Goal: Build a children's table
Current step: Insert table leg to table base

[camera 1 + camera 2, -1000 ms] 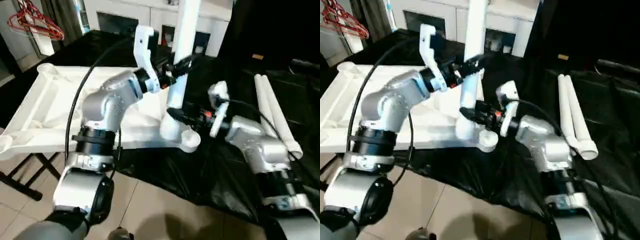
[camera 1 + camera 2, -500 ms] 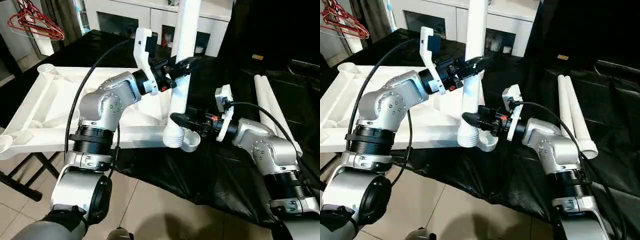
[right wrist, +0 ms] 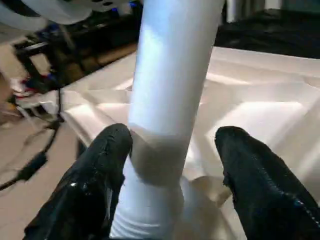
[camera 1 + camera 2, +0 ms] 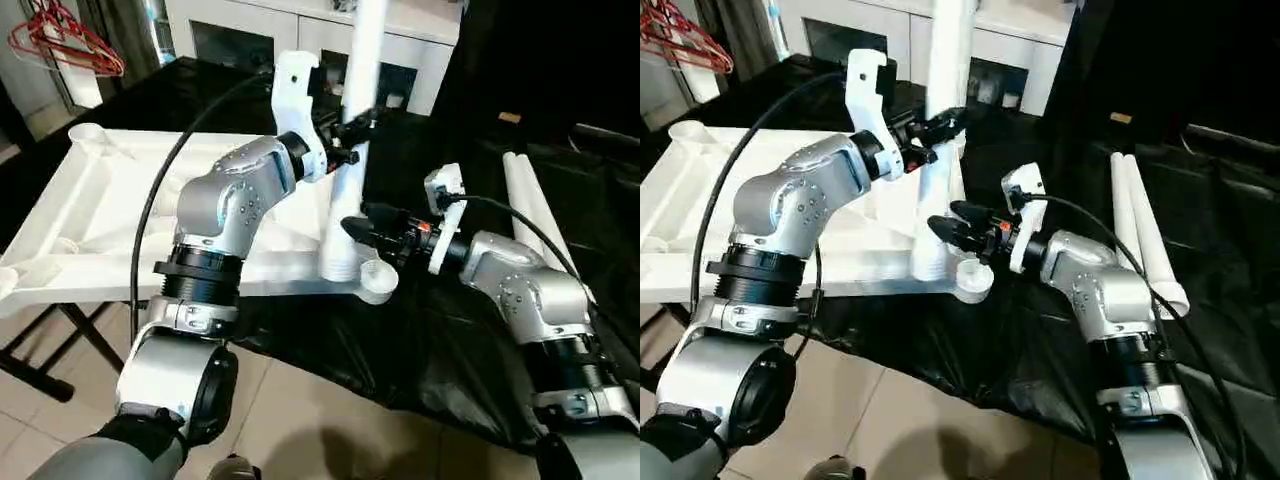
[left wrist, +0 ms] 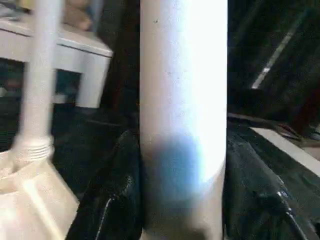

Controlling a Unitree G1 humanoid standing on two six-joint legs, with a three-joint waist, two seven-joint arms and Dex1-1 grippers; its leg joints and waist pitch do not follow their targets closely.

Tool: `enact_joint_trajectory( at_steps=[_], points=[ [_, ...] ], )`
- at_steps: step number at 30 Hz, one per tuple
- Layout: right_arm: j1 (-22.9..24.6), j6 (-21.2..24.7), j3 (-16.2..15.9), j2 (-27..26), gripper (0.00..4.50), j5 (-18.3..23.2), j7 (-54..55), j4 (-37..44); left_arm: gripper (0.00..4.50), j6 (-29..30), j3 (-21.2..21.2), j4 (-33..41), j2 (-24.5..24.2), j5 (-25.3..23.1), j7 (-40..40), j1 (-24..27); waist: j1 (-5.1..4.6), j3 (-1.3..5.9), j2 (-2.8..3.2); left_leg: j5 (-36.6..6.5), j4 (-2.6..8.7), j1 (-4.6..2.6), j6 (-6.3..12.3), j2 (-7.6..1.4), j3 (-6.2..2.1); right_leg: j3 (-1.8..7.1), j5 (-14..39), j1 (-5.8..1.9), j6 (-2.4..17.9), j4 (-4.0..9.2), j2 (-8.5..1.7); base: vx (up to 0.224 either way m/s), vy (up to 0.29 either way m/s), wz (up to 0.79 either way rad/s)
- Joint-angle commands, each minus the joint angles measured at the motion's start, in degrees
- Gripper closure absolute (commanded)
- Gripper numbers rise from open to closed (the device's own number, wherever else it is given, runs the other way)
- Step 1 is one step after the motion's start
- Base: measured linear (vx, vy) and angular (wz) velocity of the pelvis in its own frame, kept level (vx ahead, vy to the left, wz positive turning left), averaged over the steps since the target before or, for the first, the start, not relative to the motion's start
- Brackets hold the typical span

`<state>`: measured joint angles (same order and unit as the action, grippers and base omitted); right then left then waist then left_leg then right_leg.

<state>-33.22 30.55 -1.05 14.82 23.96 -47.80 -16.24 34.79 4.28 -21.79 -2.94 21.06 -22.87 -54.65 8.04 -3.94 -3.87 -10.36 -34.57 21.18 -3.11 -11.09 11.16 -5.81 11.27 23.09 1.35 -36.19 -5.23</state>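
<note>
Your left gripper [image 4: 352, 128] clamps the upright tube leg [image 4: 352, 150] at the tabletop's [image 4: 90, 210] near-right corner socket [image 4: 372, 282]; the right gripper [image 3: 170, 165] stands open around its base. Keep it vertical while seating.

One large white ribbed plastic table top [image 4: 90, 210]; four white round tube legs: two upright [image 4: 358, 100] [image 5: 37, 75], two lying [image 4: 535, 225] together.

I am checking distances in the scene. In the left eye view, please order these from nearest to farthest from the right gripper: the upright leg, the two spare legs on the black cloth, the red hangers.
1. Upright leg: between the open fingers of the right gripper, low on the tube.
2. Spare legs: lying on the black cloth, on the robot's right.
3. Red hangers: far corner, on the robot's left.
</note>
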Motion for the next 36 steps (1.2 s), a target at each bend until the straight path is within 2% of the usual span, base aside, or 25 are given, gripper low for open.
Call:
enact_joint_trajectory(
  at_steps=[1,3,11,15,21,24,32,36],
  points=[
    [-1.2,-0.2,-0.4,-0.5,1.49,-1.6,3.3,-0.4,2.71,-0.5,-0.7,1.3,0.9,-0.8,1.4,-1.5,-0.12,4.95,-0.39,-1.0,3.24,-0.63,2.24,-2.31,-1.14,3.44,0.7,-3.68,11.2,3.28,-3.83,0.000,0.000,0.00],
    [-1.3,-0.3,-0.8,-1.1,1.49,-2.2,4.5,-0.4,2.71,-0.2,-0.9,2.0,1.2,-0.8,1.9,-1.3,-0.06,4.90,-0.57,-1.1,3.24,-0.56,2.29,-2.18,-1.05,3.50,0.3,-3.79,11.5,3.28,-3.86,0.000,0.000,0.00],
    [-1.5,0.6,-0.9,-2.3,1.49,-2.7,6.3,-0.4,2.71,0.1,-1.5,3.1,1.6,-0.8,1.9,-0.9,0.06,4.84,-0.43,-2.1,3.33,-0.60,1.79,-2.23,-1.08,3.53,0.8,-3.81,11.5,3.36,-3.92,0.000,0.000,0.00],
    [-1.5,2.7,-1.3,-1.8,1.49,-1.5,4.6,-0.1,2.72,0.0,-2.2,3.4,1.6,-1.3,1.4,-0.8,0.04,4.84,-0.35,-2.4,3.37,-0.50,1.70,-2.19,-1.14,3.53,0.8,-3.94,11.3,3.41,-3.93,0.000,0.000,0.00],
    [-1.5,2.6,-2.0,-1.9,1.49,-1.7,4.3,-0.8,2.72,0.5,-2.7,4.6,2.1,-0.7,0.3,-0.4,-0.02,4.90,-0.26,-2.1,3.32,-0.54,1.68,-2.20,-1.13,3.53,0.0,-3.95,11.6,3.33,-3.96,0.000,0.000,0.00],
    [-1.7,3.2,-1.4,-2.5,1.83,-1.5,4.9,-1.3,2.72,0.6,-2.8,4.8,2.2,-0.4,0.2,-0.3,-0.06,4.86,-0.29,-2.2,3.32,-0.54,1.80,-2.22,-1.12,3.54,-0.3,-3.93,12.1,3.32,-3.91,0.000,0.000,0.00],
    [-0.9,1.5,-1.8,-2.2,2.50,-1.4,2.6,-0.8,2.72,1.1,-2.2,5.4,2.5,0.5,-0.1,0.0,0.00,4.88,-0.21,-2.6,3.33,-0.54,1.53,-2.22,-1.15,3.53,-0.1,-3.95,11.8,3.36,-3.90,0.000,0.000,0.00],
    [-0.6,1.1,-1.5,-2.4,2.57,-0.7,1.5,-0.3,2.72,1.2,-2.2,5.5,2.3,0.4,-0.2,0.1,0.01,4.88,-0.08,-2.6,3.34,-0.58,1.56,-2.27,-1.17,3.52,-0.5,-3.94,12.1,3.32,-3.96,0.000,0.000,0.00]
  ],
)
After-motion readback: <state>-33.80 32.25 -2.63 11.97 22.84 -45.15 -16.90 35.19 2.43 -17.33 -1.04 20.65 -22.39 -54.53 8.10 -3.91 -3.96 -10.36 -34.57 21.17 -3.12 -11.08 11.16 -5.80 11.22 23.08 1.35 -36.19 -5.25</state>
